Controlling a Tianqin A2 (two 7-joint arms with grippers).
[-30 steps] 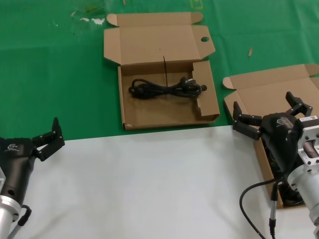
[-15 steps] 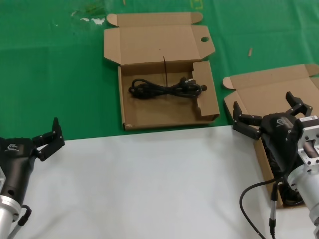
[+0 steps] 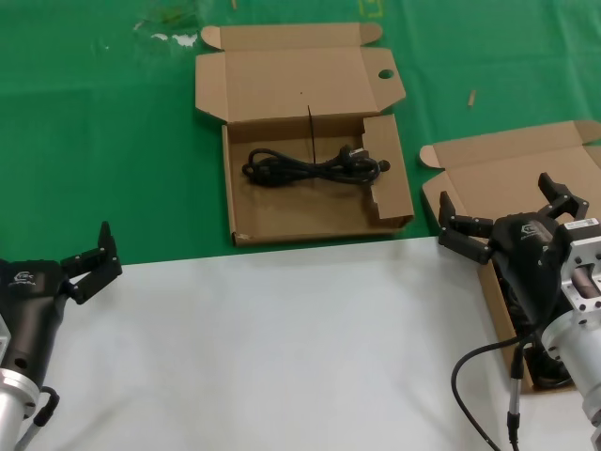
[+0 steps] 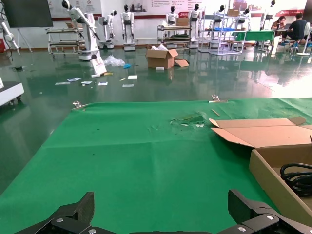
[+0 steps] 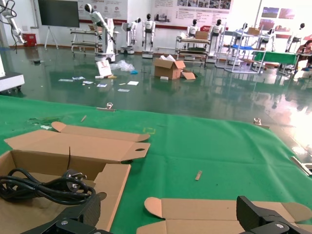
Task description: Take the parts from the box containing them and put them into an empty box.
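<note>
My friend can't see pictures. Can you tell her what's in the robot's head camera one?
A coiled black power cord lies in an open holed cardboard box on green cloth. The open right gripper hovers over a second box; the open left gripper waits aside.

Two cardboard boxes sit on the bench, both with lids open: the box with the punched hole (image 3: 310, 141) toward the far edge, and the plain box (image 3: 488, 188) at the right edge. One black power cord (image 3: 310, 166) shows clearly, coiled in the holed box. Two grippers are in view, the left gripper (image 3: 89, 258) and the right gripper (image 3: 507, 216).
</note>
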